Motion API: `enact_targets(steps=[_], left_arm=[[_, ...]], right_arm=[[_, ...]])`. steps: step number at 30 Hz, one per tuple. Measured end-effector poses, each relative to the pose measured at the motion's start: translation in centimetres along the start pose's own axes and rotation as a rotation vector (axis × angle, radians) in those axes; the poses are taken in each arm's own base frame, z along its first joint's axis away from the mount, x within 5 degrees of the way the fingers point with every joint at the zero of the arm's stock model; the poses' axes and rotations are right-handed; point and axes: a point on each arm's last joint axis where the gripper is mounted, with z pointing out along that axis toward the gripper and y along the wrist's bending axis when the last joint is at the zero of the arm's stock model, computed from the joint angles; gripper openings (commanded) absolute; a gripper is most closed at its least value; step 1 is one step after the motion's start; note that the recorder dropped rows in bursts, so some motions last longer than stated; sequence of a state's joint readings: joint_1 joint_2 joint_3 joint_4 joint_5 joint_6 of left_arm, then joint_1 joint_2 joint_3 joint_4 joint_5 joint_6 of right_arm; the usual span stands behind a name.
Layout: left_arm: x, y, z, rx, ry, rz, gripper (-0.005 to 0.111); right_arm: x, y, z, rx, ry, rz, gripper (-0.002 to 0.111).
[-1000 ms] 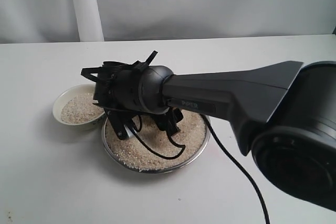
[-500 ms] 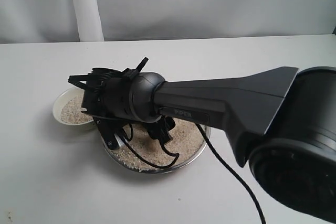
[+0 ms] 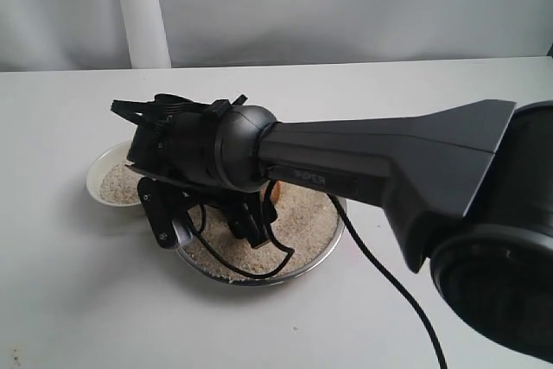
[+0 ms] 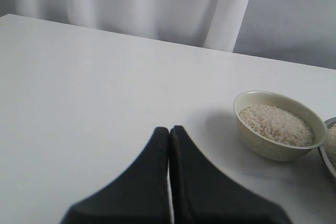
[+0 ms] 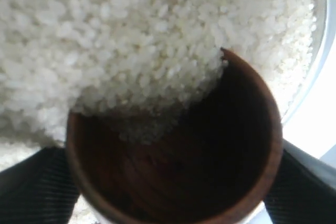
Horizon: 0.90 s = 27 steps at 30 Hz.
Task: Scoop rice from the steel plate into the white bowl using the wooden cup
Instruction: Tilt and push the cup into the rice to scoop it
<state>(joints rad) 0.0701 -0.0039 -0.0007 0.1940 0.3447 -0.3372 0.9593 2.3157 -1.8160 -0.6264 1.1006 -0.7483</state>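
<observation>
White tabletop (image 3: 389, 84) bore a part-filled white bowl (image 4: 268, 148); the right gripper (image 5: 170, 192) clamped the wooden cup (image 5: 173, 145), its mouth dug into rice (image 5: 131, 35) on the steel plate (image 3: 259, 276), with plenty left to move. The left gripper (image 4: 169, 132) was closed, empty.

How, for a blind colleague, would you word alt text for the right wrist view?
The wooden cup, held by the right gripper, digs into the rice, grains over its rim; the steel plate's edge shows beside.

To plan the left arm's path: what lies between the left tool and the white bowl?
Only bare table lies between the shut left tool and the white bowl; the left wrist view shows this.
</observation>
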Motion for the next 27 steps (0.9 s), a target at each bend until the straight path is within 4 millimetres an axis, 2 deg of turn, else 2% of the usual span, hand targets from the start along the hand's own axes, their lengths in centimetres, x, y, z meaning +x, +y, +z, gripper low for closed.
enact_targets(steps=[11,27], left_arm=[[0.0,0.0,0.0,0.000,0.000,0.000,0.000],[0.0,0.0,0.0,0.000,0.000,0.000,0.000]], right_arm=[[-0.1,0.1,-0.2,-0.028,-0.032,0.017,0.000],[3.0,-1.0,0.5,-0.204,-0.241,0.295,0.000]])
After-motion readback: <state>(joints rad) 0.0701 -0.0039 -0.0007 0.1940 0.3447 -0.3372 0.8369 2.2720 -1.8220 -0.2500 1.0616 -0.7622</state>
